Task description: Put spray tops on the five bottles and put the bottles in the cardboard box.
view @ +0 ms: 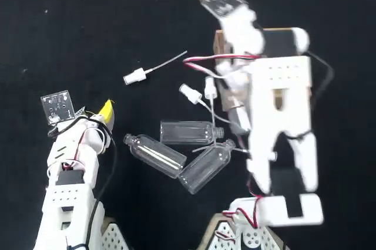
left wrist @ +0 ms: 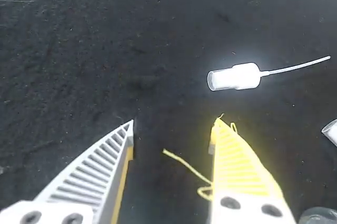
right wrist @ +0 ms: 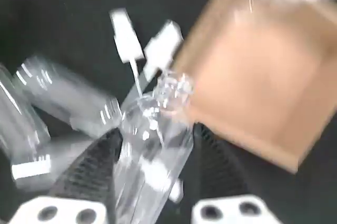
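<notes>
My right gripper is shut on a clear bottle, holding it just beside the edge of the cardboard box. In the high view the right arm covers most of the box. Three clear bottles lie together on the black table. One white spray top with a long tube lies apart to the left, and two more lie near the box. My left gripper is open just short of the lone spray top.
The black table stretches wide to the left and far side. The left arm's base stands at the near left edge. The lying bottles crowd the space beside the right gripper.
</notes>
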Robot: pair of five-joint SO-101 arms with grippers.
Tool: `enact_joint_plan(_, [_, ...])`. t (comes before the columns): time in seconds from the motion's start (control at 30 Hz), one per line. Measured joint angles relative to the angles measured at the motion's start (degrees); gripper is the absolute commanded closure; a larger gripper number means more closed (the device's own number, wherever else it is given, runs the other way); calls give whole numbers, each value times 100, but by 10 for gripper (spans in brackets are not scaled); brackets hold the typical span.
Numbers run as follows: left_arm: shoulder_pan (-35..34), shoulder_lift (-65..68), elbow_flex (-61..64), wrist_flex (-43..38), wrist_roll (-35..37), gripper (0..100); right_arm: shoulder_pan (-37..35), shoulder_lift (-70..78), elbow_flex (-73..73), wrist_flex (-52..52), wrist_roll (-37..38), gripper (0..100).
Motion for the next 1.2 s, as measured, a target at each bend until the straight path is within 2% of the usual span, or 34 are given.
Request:
enact_joint_plan(0.17, [0, 0, 0, 0, 0, 773, 897, -1020, 1591, 0, 1134, 987])
enact_joint_plan(0.3, [0, 0, 0, 0, 0, 773, 1978, -1820, 2804, -62, 2198, 987])
enact_joint_plan(0.43, [0, 0, 0, 0, 0, 773, 3341, -2057, 3956, -1099, 3051, 987])
enact_joint_plan(0.6, [0, 0, 0, 0, 0, 773, 4624, -2022, 5002, -2840, 3288, 986])
enact_joint_plan(0.73, [0, 0, 0, 0, 0, 773, 5037, -1574, 5055, -3349, 3305, 984])
enact_joint_plan(0.87, [0, 0, 0, 0, 0, 773, 5108, -835, 4967, -3455, 3305, 968])
enact_joint_plan(1.07, [0, 0, 0, 0, 0, 773, 5134, 70, 4316, -3182, 3305, 758])
enact_joint_plan(1.2, [0, 0, 0, 0, 0, 773, 5134, 343, 3780, -2523, 3305, 700])
